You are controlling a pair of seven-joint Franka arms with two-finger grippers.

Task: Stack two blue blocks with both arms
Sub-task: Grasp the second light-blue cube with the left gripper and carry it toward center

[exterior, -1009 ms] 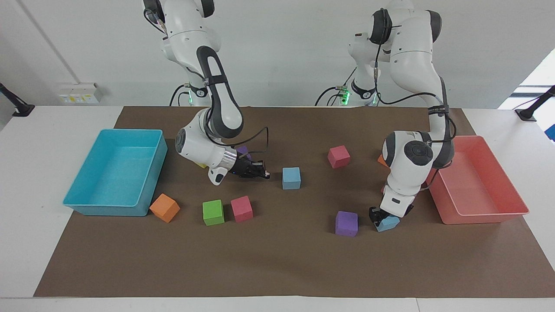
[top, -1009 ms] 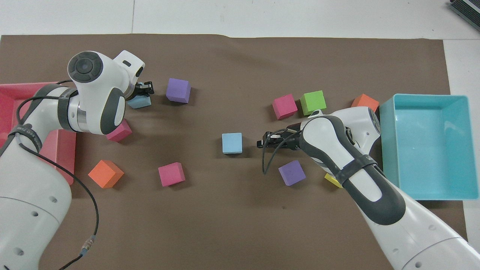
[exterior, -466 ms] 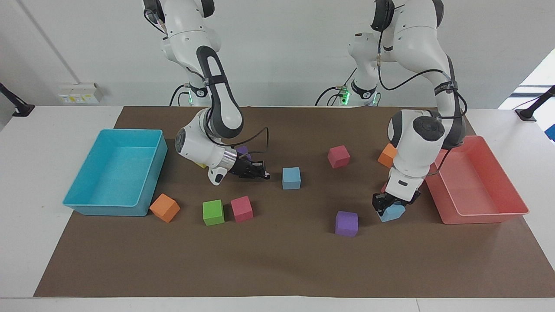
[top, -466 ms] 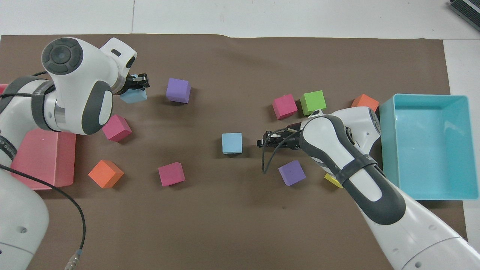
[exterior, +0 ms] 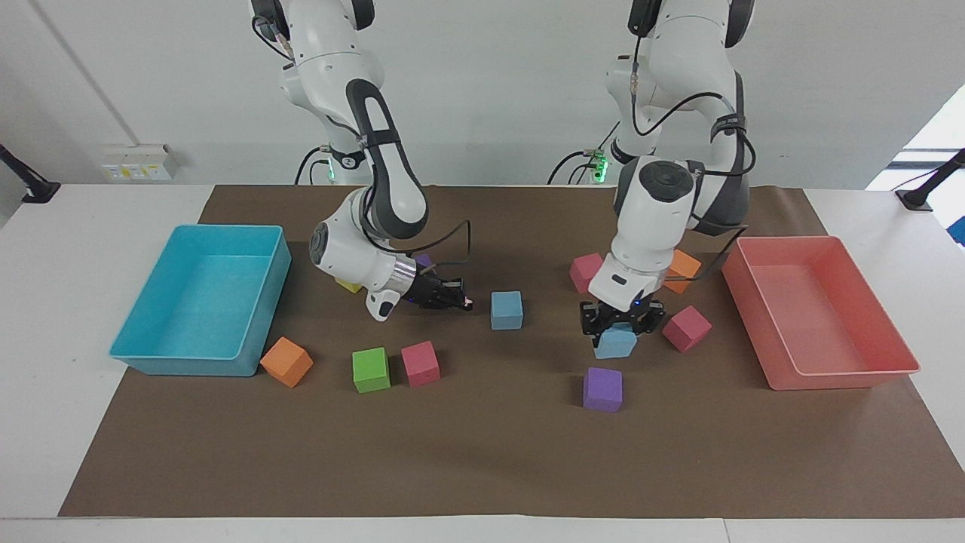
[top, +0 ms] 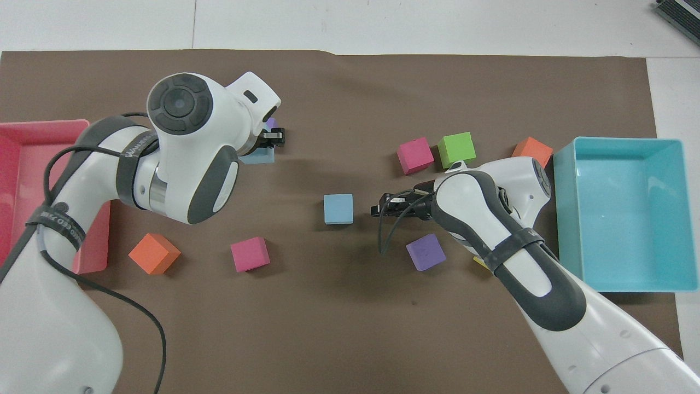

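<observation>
The left gripper (exterior: 620, 326) fingers grip one blue block (exterior: 615, 343) aloft over the counter (exterior: 482, 452), the right gripper (exterior: 458, 302) waits closed and empty beside the other block (exterior: 507, 310), so stacking remains.

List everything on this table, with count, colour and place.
Resting blue block: one, sky-blue, mid-table on the mat.
Held blue block: one, sky-blue, in the left gripper.
Pink blocks: three; one beside the green block, two toward the left arm's end.
Orange blocks: two; one beside the turquoise tray, one near the red tray.
Green block: one.
Purple blocks: two; one in the open, one partly hidden by the right arm.
Yellow block: one, mostly hidden.
Turquoise tray: one, right arm's end.
Red tray: one, left arm's end.
Mat: one, brown.
Left gripper: shut on the held blue block, over the mat.
Right gripper: shut, empty, beside the resting blue block.
</observation>
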